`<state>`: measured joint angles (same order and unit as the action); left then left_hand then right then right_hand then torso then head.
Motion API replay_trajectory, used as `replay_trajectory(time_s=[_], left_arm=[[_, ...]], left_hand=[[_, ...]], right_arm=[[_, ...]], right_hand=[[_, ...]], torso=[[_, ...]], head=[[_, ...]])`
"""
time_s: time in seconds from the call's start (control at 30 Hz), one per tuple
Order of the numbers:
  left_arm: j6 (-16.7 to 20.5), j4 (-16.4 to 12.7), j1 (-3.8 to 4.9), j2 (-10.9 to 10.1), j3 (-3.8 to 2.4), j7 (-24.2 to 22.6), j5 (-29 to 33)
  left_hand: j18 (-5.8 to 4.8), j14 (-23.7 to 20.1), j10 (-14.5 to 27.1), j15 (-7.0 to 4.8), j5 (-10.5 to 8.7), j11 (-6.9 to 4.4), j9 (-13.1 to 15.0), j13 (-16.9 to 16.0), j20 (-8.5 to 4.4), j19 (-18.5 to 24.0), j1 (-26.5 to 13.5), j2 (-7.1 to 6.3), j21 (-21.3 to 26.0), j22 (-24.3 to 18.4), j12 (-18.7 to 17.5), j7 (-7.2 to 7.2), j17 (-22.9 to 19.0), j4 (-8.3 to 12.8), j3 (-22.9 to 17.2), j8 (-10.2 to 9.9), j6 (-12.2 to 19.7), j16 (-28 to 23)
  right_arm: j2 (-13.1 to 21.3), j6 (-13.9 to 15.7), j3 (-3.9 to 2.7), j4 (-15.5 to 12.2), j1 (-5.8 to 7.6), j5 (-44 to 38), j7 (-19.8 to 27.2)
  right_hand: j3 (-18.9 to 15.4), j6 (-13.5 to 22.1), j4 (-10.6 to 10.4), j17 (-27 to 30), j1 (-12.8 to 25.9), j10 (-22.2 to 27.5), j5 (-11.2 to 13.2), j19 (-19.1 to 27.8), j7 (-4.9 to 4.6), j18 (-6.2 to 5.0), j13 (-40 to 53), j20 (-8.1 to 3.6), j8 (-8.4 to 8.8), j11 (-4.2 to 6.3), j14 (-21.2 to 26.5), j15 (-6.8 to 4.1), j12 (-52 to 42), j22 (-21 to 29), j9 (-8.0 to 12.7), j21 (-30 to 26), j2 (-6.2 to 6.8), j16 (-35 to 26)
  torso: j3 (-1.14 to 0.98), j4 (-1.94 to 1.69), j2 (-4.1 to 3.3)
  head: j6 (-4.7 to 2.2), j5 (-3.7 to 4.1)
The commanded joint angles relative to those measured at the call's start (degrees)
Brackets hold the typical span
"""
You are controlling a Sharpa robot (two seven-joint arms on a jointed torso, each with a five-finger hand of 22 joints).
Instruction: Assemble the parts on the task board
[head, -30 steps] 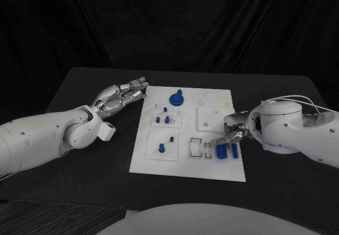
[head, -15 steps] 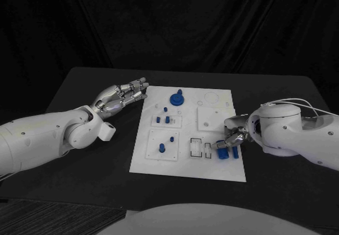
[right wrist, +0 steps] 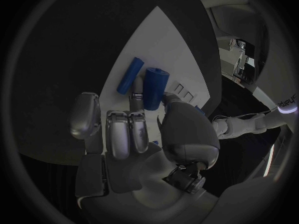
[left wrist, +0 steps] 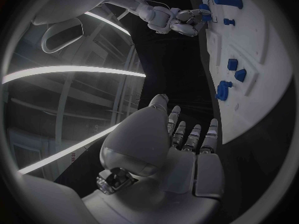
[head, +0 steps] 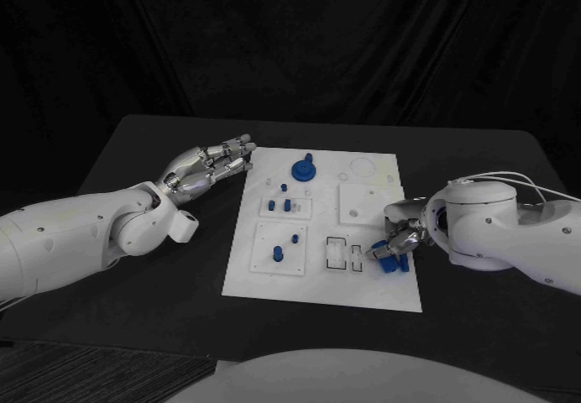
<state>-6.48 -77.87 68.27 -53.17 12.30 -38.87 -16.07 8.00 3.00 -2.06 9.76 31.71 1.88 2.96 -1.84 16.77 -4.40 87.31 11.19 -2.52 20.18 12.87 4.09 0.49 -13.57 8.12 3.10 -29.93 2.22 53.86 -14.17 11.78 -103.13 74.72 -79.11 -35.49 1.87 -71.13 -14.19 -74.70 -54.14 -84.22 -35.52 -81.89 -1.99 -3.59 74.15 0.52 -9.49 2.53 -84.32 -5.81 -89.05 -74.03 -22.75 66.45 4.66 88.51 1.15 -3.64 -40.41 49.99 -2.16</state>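
One task board, about eight blue parts, two hands.

You see a dim scene against black drapes; the white task board stands out brightly. Your wrist views bend edges strongly and darken at the rim.

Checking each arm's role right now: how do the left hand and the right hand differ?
The left hand is beside the task board's far left edge, over the black table, while the right hand is over the board's near right part. The left hand holds nothing, fingers extended; the right hand's fingers are on a thick blue cylinder, with a thinner blue bar beside it. Both are silver hands on white arms.
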Motion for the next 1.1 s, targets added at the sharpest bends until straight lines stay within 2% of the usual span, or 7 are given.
replay_trajectory(time_s=[0.03,0.13,0.23,0.37,0.5,0.9,1.1], left_arm=[[-0.8,0.0,-0.12,0.0,-0.05,-5.9,0.3],[-0.8,0.0,-0.15,0.1,-0.05,-5.9,0.3],[-0.8,0.0,-0.18,0.1,-0.05,-5.9,0.3],[-0.9,0.0,-0.23,0.1,-0.05,-5.9,0.3],[-0.9,0.1,-0.27,0.1,-0.05,-5.8,0.3],[-0.9,0.1,-0.34,0.2,-0.05,-5.7,0.3],[-1.0,0.1,-0.35,0.2,-0.05,-5.6,0.3]], left_hand=[[1.11,0.0,0.5,0.77,0.82,0.69,0.1,-0.1,0.01,-0.8,0.8,0.11,0.1,-0.6,1.0,0.08,0.6,1.0,0.3,0.0,-0.7,1.0],[1.11,0.0,0.5,0.79,0.83,0.70,0.1,-0.1,0.01,-0.8,0.8,0.11,0.1,-0.6,1.0,0.08,0.6,1.0,0.3,0.0,-0.6,1.0],[1.10,0.0,0.5,0.82,0.87,0.72,0.1,-0.1,0.01,-0.8,0.9,0.12,0.1,-0.6,1.0,0.09,0.6,1.0,0.3,0.0,-0.6,1.0],[1.08,0.0,0.5,0.87,0.92,0.73,0.0,-0.1,0.01,-0.8,0.9,0.14,0.1,-0.6,1.0,0.09,0.6,1.1,0.2,0.0,-0.6,1.1],[1.08,0.0,0.5,0.87,0.92,0.73,0.0,-0.1,0.01,-0.8,0.9,0.14,0.1,-0.6,1.0,0.09,0.6,1.1,0.2,0.0,-0.6,1.1],[1.05,0.0,0.5,0.93,1.02,0.75,0.0,-0.1,0.01,-0.8,1.0,0.18,0.1,-0.7,1.0,0.10,0.6,1.2,0.1,0.0,-0.6,1.1],[1.04,0.1,0.5,0.97,1.06,0.76,0.0,-0.1,0.01,-0.8,1.1,0.21,0.1,-0.7,1.0,0.10,0.6,1.3,0.0,0.0,-0.6,1.1]], right_arm=[[0.2,3.8,0.04,-0.1,-0.24,2.5,-0.5],[0.3,5.3,0.04,-0.2,-0.24,4.0,-0.4],[0.3,7.4,0.04,-0.3,-0.24,6.5,-0.2],[0.5,10.4,0.04,-0.5,-0.24,10.4,0.1],[0.9,12.7,0.03,-1.0,-0.21,14.7,0.3],[0.3,17.1,0.02,-1.2,1.22,33.5,0.3],[-1.1,15.8,0.03,-0.1,0.63,38.1,-0.1]], right_hand=[[2.8,3.2,2.0,-11.6,-3.7,-5.8,-5.3,-0.2,-0.01,-1.35,15.9,0.26,2.84,-0.18,-4.8,0.16,-1.0,-9.0,1.5,-1.3,-0.34,-1.0],[4.0,3.2,3.3,-11.6,-5.3,-5.8,-7.9,-0.2,0.13,-1.38,15.9,0.20,2.75,-0.05,-4.8,0.06,-1.0,-9.0,1.2,-1.5,-0.09,-1.0],[6.4,2.9,5.7,-11.7,-8.2,-5.8,-12.9,-0.2,0.40,-1.40,15.9,0.00,2.42,0.21,-4.8,-0.18,-1.0,-9.1,0.5,-1.7,0.36,-0.9],[8.5,2.8,7.6,-11.8,-9.4,-5.8,-16.2,-0.3,0.50,-1.40,15.9,-0.17,1.97,0.34,-4.8,-0.30,-1.0,-9.2,-0.3,-1.8,0.73,-0.9],[9.7,2.8,8.2,-11.9,-8.9,-5.8,-17.8,-0.4,0.52,-1.37,15.9,-0.22,1.65,0.39,-4.9,-0.33,-1.0,-9.2,-1.0,-1.8,0.86,-0.8],[10.8,3.1,7.8,-12.3,-6.1,-5.8,-18.1,-0.3,0.42,-1.46,15.9,-0.19,1.45,0.29,-5.0,-0.26,-1.0,-9.2,-1.8,-2.4,0.65,-0.6],[11.4,4.1,8.0,-12.3,-4.6,-5.8,-14.4,0.2,0.20,-1.77,15.9,-0.05,1.61,0.07,-4.9,-0.09,-1.0,-8.7,-2.4,-4.2,0.36,-0.7]], torso=[[-0.01,-0.01,0.00],[-0.01,0.01,0.01],[-0.01,0.02,0.02],[-0.01,0.04,0.04],[0.01,0.04,0.03],[0.00,0.01,0.03],[0.02,0.01,0.05]], head=[[0.01,-0.02],[0.01,-0.06],[0.01,-0.10],[0.01,-0.24],[0.01,-0.30],[0.01,-0.17],[0.01,-0.40]])
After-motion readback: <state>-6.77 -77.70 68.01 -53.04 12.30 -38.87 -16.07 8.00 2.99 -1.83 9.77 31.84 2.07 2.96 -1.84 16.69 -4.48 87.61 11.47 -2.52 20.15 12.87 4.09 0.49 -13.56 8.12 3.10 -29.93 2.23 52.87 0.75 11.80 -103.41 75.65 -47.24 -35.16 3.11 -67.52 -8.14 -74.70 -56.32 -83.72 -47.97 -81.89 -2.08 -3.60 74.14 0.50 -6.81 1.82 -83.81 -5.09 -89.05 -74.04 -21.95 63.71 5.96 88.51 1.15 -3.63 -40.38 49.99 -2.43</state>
